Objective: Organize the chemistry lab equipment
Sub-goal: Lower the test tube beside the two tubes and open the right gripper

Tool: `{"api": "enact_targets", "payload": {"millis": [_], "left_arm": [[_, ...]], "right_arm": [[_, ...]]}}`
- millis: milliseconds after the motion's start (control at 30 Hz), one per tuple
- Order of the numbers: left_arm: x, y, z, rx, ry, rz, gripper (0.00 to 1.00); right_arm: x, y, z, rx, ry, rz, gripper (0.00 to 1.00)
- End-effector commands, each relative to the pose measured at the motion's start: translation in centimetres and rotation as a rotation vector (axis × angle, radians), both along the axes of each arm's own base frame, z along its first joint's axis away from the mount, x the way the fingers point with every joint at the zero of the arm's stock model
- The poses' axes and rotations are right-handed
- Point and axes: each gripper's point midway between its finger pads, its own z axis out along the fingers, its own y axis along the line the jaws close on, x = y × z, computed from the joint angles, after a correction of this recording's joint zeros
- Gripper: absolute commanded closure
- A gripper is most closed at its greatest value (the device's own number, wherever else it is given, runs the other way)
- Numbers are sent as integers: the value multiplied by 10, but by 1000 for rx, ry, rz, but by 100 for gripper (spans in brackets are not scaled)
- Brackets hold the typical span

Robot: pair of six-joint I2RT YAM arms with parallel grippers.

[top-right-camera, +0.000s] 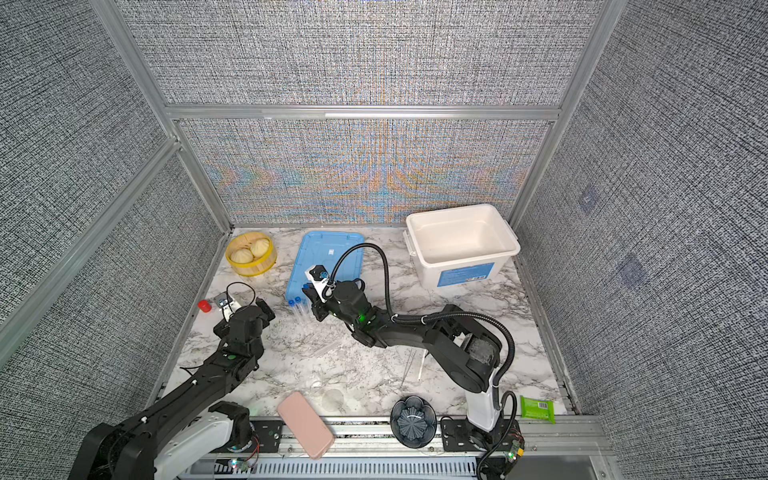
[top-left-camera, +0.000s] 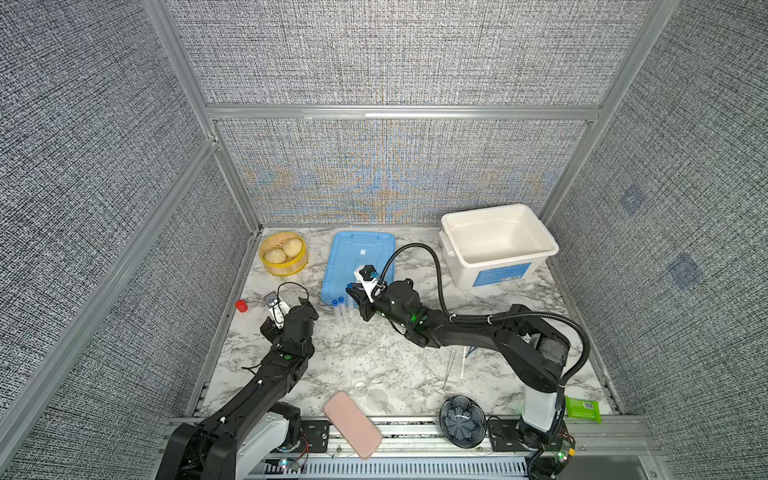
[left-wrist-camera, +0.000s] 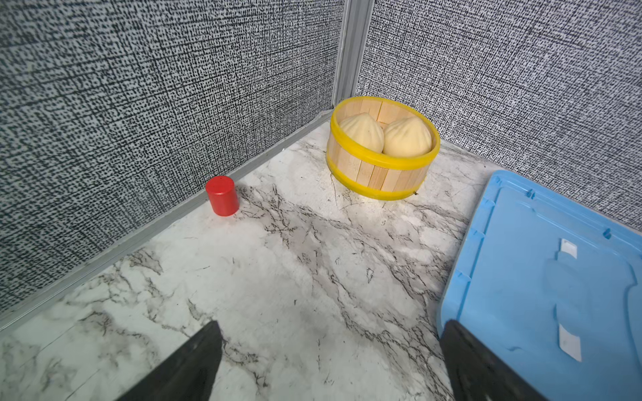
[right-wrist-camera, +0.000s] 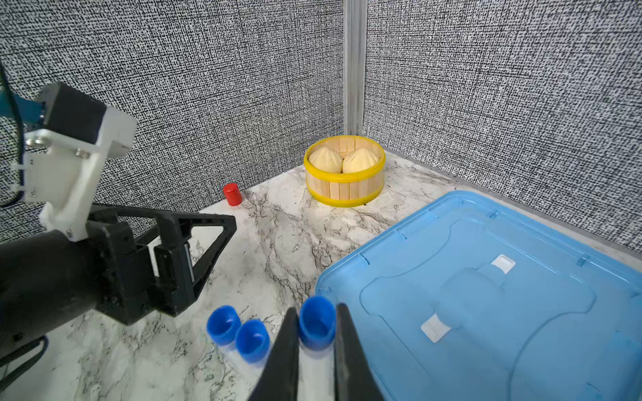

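My right gripper [right-wrist-camera: 317, 309] is shut on a slim clear tube with a blue cap [right-wrist-camera: 317, 328], right by the near corner of the blue lid [right-wrist-camera: 486, 312]. In both top views this gripper [top-left-camera: 351, 291] [top-right-camera: 307, 291] is at the lid's near edge. Two more blue-capped tubes [right-wrist-camera: 238, 333] [top-left-camera: 338, 309] stand upright side by side just left of it. My left gripper [left-wrist-camera: 331, 326] [top-left-camera: 291, 309] hangs open and empty over bare marble, left of the tubes. Thin silver tweezers [top-left-camera: 451, 365], a white stick [top-left-camera: 462, 365] and dark blue tweezers [top-left-camera: 471, 352], partly under the right arm, lie near the front right.
A yellow steamer basket with two buns [top-left-camera: 284, 253] stands in the far left corner, and a small red cup [top-left-camera: 241, 306] by the left wall. A white bin [top-left-camera: 498, 245] is at the back right. A pink phone [top-left-camera: 352, 424], dark flower-shaped bowl [top-left-camera: 462, 419] and green packet [top-left-camera: 584, 408] line the front edge.
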Motion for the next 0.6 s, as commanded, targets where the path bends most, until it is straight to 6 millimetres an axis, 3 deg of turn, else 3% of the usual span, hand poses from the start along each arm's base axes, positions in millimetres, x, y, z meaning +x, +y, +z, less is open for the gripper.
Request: {"api": "enact_targets", "payload": {"millis": [0, 567], "left_arm": [[1, 1, 3, 6, -7, 6, 1], [1, 1, 3, 7, -7, 7, 1]], "right_arm": [[-2, -2, 8, 3, -13, -3, 86], [-2, 3, -10, -30, -22, -5, 86]]}}
